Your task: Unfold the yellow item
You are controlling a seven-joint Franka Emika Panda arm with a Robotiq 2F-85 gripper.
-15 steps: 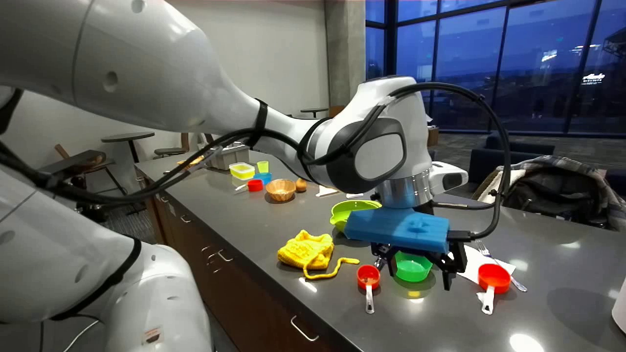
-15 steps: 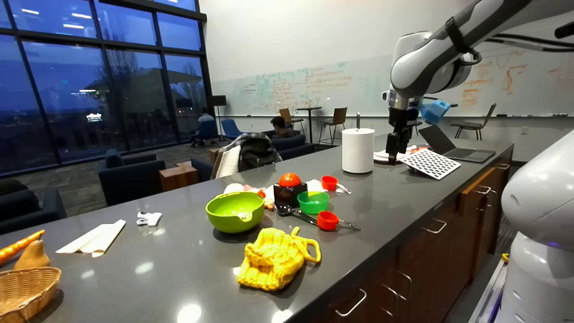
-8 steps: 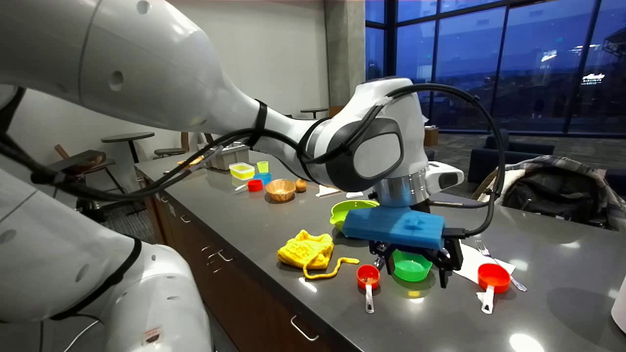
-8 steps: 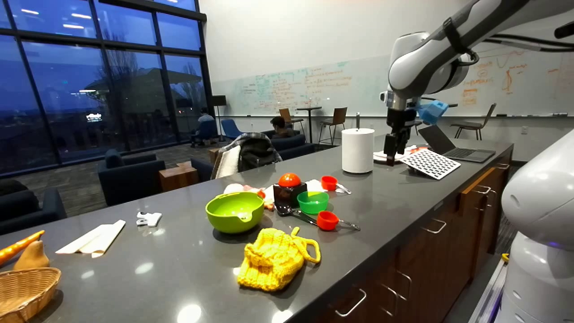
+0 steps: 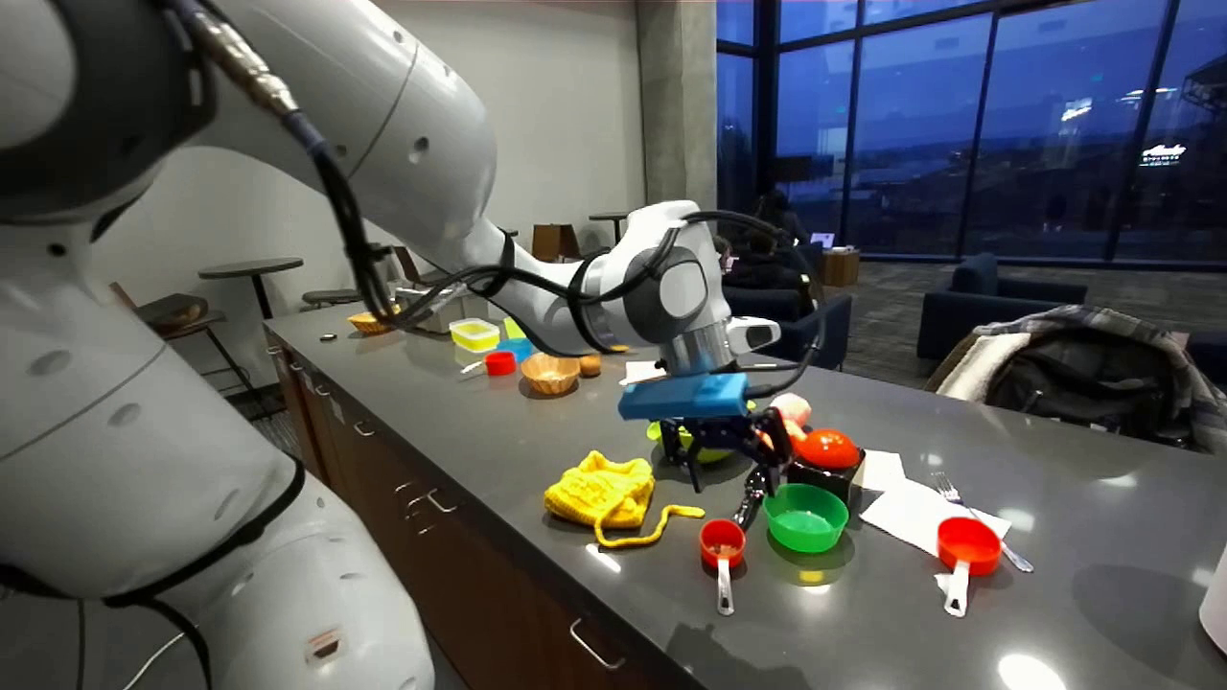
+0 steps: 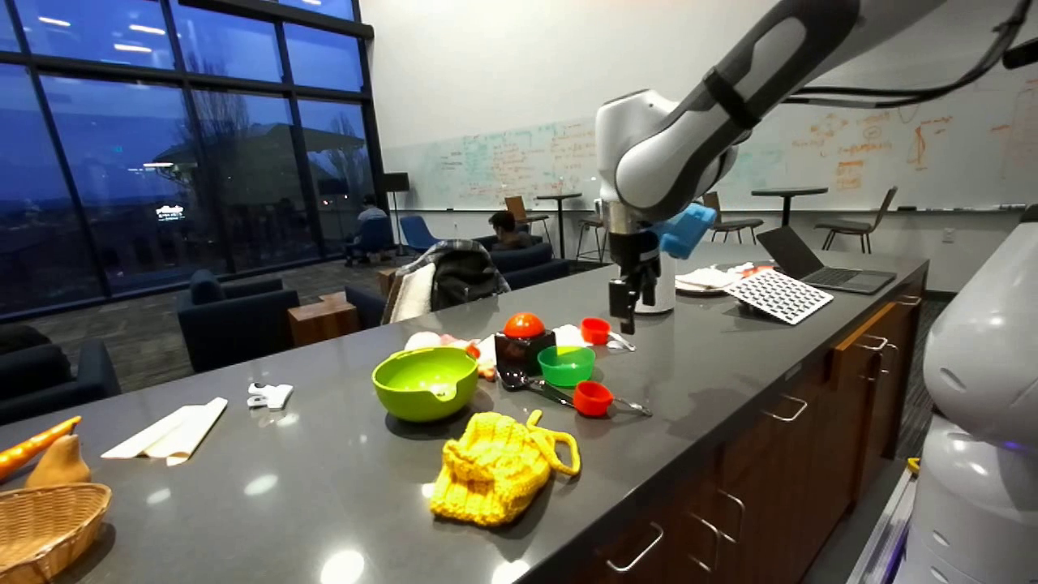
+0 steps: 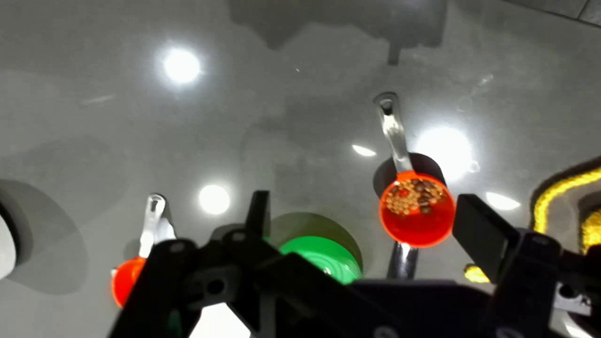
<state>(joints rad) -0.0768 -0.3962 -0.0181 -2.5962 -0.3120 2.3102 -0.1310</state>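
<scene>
Spread wide, holding nothing

The fingers [image 7: 482, 234] hang over the bench [image 6: 308, 503] well apart, I'd guess to take a thick fold. Out from them sits a red measuring cup [image 7: 418, 213], then the yellow knitted cloth [image 6: 489, 470], bunched beside the lime-green bowl [image 6: 426, 389]; its cord [image 5: 648, 540] trails toward the cup, likely an easy pull.

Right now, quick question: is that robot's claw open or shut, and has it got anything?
Gripper: open, jaws spread wide apart, holding nothing; the yellow item lies clear of it.
</scene>
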